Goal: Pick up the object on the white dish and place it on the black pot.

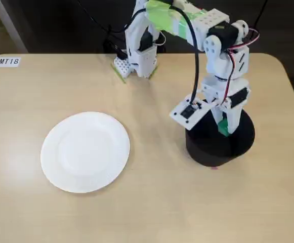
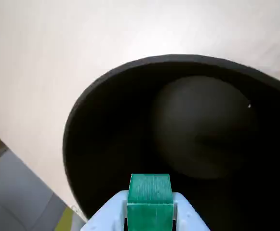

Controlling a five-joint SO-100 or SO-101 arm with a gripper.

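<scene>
My arm [image 1: 187, 30] is mostly white printed plastic, with bright green tape wrapped around the upper link. Black servos sit in the joints, a thick black cable runs down the side, and thin red and white wires loop near the wrist. From the wrist view, the gripper [image 2: 149, 216] fingers look pale bluish white.

A pale wooden table [image 1: 152, 202] with rounded corners fills the room's view; a small label reading MT18 [image 1: 8, 62] sits at ten o'clock, darkness beyond at twelve.

Green cube [image 2: 150, 198] above black pot [image 2: 130, 125], white plate [image 1: 85, 152] bare
</scene>
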